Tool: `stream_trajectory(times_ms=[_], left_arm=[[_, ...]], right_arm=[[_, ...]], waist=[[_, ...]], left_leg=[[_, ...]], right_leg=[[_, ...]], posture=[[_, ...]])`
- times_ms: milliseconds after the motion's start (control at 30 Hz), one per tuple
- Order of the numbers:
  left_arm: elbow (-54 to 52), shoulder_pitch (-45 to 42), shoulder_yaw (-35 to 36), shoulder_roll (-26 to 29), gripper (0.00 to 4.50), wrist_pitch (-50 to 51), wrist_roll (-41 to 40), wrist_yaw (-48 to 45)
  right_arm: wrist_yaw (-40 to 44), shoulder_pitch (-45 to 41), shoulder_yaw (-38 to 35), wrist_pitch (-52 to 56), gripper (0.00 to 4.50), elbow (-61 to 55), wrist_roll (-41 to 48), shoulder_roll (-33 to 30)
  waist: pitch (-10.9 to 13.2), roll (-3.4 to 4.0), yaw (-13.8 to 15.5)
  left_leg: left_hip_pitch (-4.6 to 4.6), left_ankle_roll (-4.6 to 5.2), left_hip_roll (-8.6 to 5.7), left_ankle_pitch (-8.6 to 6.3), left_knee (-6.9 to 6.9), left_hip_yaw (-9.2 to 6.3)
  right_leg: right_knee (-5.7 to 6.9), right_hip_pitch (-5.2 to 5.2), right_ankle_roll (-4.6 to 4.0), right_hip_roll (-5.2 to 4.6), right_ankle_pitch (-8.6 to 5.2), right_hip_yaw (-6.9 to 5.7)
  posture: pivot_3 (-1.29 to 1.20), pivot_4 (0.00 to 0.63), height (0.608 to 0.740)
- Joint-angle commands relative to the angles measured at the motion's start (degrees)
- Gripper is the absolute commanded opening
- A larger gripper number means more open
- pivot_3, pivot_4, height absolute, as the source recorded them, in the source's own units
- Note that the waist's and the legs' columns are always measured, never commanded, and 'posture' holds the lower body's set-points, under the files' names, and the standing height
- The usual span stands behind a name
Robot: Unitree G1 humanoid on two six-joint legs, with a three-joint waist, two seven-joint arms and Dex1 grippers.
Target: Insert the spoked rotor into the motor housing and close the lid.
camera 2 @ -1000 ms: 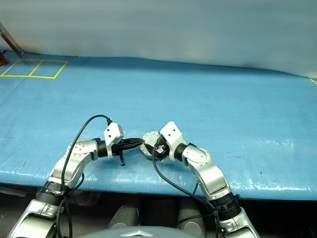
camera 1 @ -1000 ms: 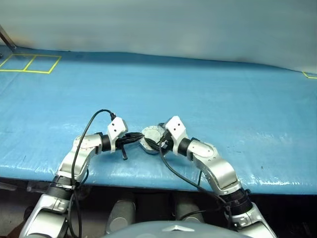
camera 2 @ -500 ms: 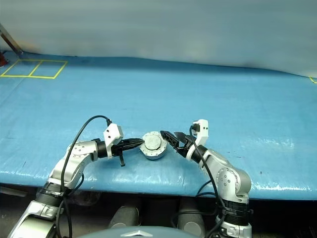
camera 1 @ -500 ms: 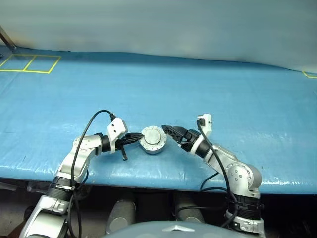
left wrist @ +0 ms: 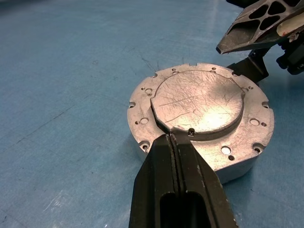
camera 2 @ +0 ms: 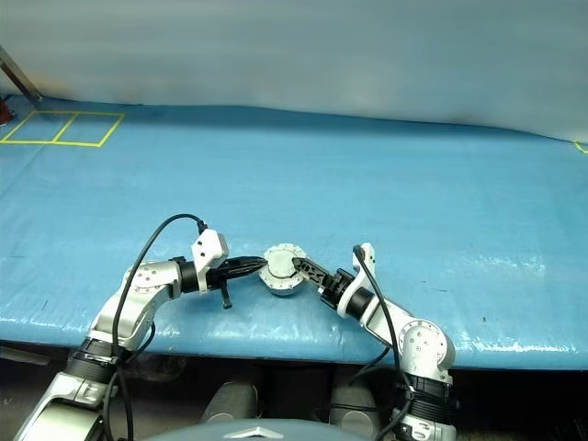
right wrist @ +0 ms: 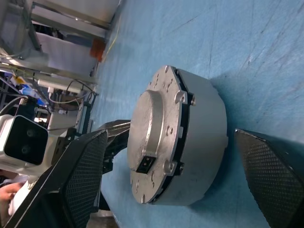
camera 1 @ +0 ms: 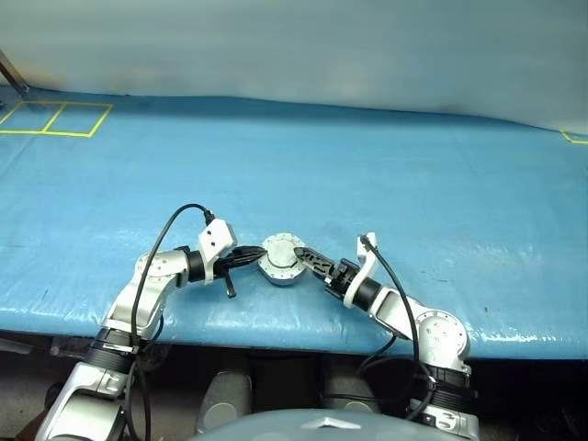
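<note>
- The motor housing (left wrist: pixel 202 124), a round scratched silver-grey metal case, sits near the front edge of the blue table (camera 1: pixel 413 165), its lid (left wrist: pixel 199 102) shut flat.
- Left gripper (left wrist: pixel 171 142), fingers together, touches the housing's rim.
- Right gripper (right wrist: pixel 166 171), jaws apart, now lies low and rolled, straddling the housing; earlier it was above.
- Open table lies beyond.

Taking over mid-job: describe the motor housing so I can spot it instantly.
On the blue table cover, look near its front edge, between the left gripper and the right gripper. The motor housing is the round, shallow silver-grey metal case there, its lid closed flat on top. It is the one loose metal thing among black fingers.
</note>
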Motion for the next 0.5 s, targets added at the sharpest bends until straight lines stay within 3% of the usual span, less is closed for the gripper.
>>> stream_trajectory(times_ms=[33,67,167,367,433,500], left_arm=[[1.2,1.6,-2.4,0.5,0.00,1.3,2.2,-0.2],[1.2,1.7,-2.4,0.5,0.00,1.2,2.3,-0.2],[1.3,1.6,-2.4,0.5,0.00,1.0,2.5,-0.2],[1.7,1.5,-2.5,0.6,0.00,0.8,2.7,-0.2],[1.6,1.6,-2.5,0.6,0.00,0.8,2.8,-0.2],[1.6,1.7,-2.5,0.6,0.00,0.8,2.8,-0.2]], right_arm=[[0.7,0.3,1.2,0.9,4.48,0.3,2.2,0.2],[0.8,0.2,1.3,0.9,4.48,0.6,2.5,0.2],[0.9,-0.1,1.2,0.6,3.86,1.7,3.5,0.3],[0.6,-0.6,1.3,0.1,1.94,2.5,4.3,0.2],[0.5,-0.7,0.9,-0.2,1.54,2.7,5.0,0.4],[0.3,-0.8,0.7,-0.3,1.54,2.8,5.4,0.4]], waist=[[0.0,0.00,-0.1],[0.0,0.01,-0.1],[0.0,0.01,-0.1],[0.0,0.07,-0.2],[0.0,0.07,-0.1],[0.0,0.08,-0.1]], left_leg=[[0.00,0.00,0.00,0.00,-0.01,0.00],[0.00,0.00,0.00,0.00,-0.01,0.00],[0.00,0.00,0.00,0.00,-0.01,0.00],[-0.03,0.00,0.00,0.00,-0.02,0.00],[-0.04,-0.01,0.00,0.00,-0.01,0.00],[-0.03,-0.01,0.00,-0.01,0.01,0.00]], right_leg=[[0.00,0.00,0.00,0.00,0.00,0.00],[0.00,-0.01,0.00,0.00,0.00,0.00],[-0.01,-0.01,0.00,0.00,0.00,0.00],[-0.02,-0.04,0.00,0.00,0.00,0.00],[-0.02,-0.04,0.00,0.00,-0.01,0.00],[-0.03,-0.04,0.00,-0.02,-0.01,-0.01]], posture=[[0.00,0.150,0.740],[0.00,0.150,0.740],[0.00,0.150,0.740],[0.00,0.150,0.740],[0.00,0.150,0.740],[0.00,0.150,0.740]])
